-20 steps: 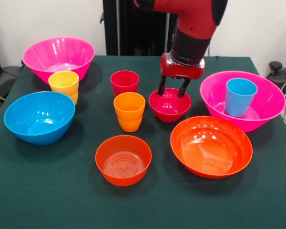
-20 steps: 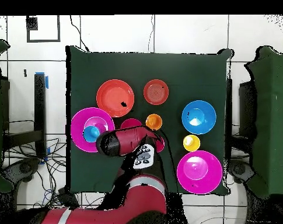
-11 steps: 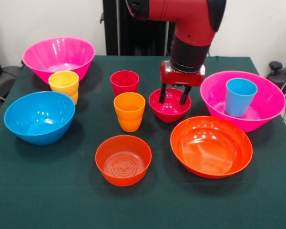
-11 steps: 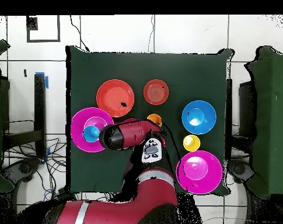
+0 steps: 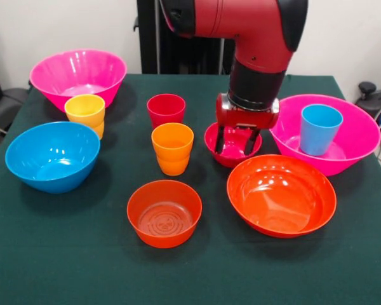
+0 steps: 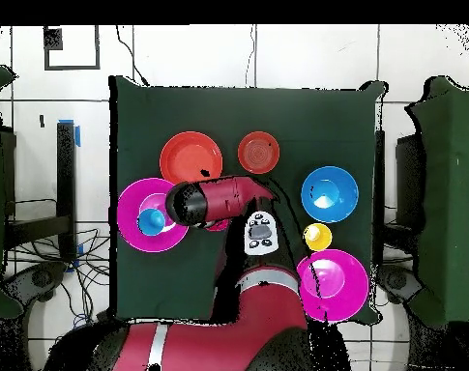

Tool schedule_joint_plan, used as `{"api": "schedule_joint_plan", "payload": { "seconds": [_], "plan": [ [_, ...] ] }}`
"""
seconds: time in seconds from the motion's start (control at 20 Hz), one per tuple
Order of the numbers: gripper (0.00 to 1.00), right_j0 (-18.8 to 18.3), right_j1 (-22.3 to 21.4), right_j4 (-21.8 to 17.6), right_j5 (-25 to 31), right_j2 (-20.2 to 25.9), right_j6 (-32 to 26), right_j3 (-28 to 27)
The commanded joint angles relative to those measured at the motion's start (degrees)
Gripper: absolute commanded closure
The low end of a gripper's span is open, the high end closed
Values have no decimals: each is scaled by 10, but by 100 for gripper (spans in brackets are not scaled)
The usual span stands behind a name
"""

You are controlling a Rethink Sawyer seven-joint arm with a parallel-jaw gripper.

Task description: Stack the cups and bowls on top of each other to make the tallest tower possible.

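My gripper (image 5: pixel 235 149) is open and reaches down into the small crimson bowl (image 5: pixel 231 156) at mid-table, its two fingers (image 5: pixel 220 141) apart inside the rim. Left of that bowl stand the orange cup (image 5: pixel 172 147) and the red cup (image 5: pixel 166 109). The blue cup (image 5: pixel 320 129) stands upright inside the right pink bowl (image 5: pixel 343 162). The yellow cup (image 5: pixel 85 113) sits in front of the left pink bowl (image 5: pixel 78 76). The blue bowl (image 5: pixel 53 155), small orange bowl (image 5: pixel 164 213) and wide orange bowl (image 5: pixel 281 194) lie nearer. In the overhead view the arm hides the gripper.
Every piece stands on a dark green table (image 5: pixel 63 254). From above, the arm (image 6: pixel 214 200) covers the crimson bowl, orange cup and red cup. The wide orange bowl (image 6: pixel 190 161), small orange bowl (image 6: pixel 259 152), blue bowl (image 6: pixel 329 193) and yellow cup (image 6: pixel 317 237) show.
The gripper has moved nearer, from the crimson bowl's far rim into the bowl. The bowl has shifted a little to the right.
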Motion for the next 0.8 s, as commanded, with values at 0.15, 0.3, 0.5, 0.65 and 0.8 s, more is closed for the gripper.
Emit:
{"api": "schedule_joint_plan", "payload": {
  "seconds": [0.15, 0.3, 0.5, 0.65, 0.8],
  "plan": [
    [0, -21, 46, -40, 51, 73, -86, -83],
    [0, -26, 56, -47, 53, 69, -93, -100],
    [0, -34, 67, -57, 49, 67, -105, -112],
    [0, -43, 67, -65, 46, 70, -112, -106],
    [0, -48, 58, -73, 50, 70, -116, -89]
  ]
}}
